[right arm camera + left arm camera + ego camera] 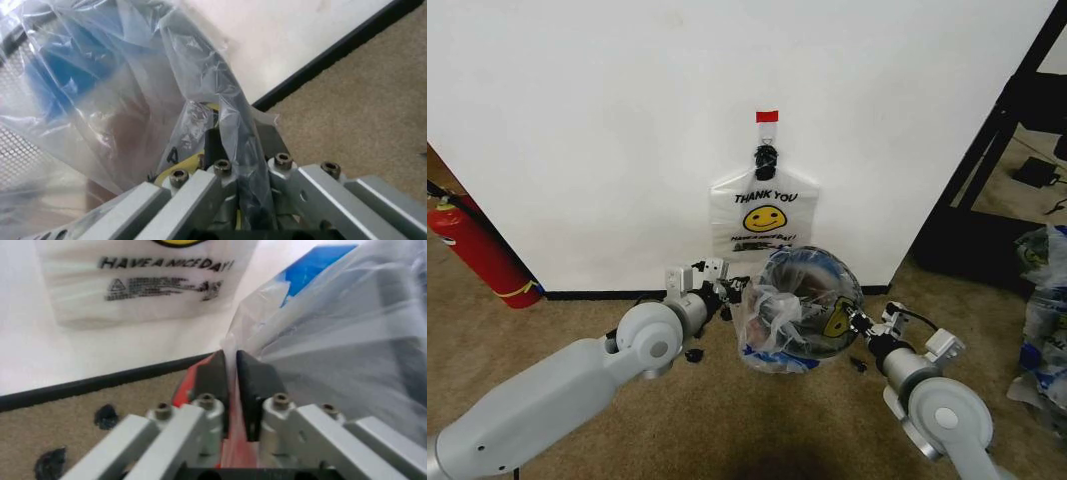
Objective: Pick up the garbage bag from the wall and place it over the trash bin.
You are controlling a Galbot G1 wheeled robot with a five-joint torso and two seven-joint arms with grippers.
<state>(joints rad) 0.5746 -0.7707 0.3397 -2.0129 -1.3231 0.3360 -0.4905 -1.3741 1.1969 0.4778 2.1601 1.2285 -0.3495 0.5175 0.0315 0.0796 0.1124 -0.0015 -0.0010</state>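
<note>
Garbage bag [802,305] drapes bin on brown carpet [757,420] below white wall [627,150].

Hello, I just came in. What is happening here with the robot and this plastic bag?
The robot is fitting a clear garbage bag over the small black trash bin that stands on the carpet by the white wall. The left gripper has its jaws closed on one edge of the bag, and the right gripper pinches the opposite edge. The bag is stretched across the bin's top. A white "THANK YOU" bag hangs on the wall behind.
</note>
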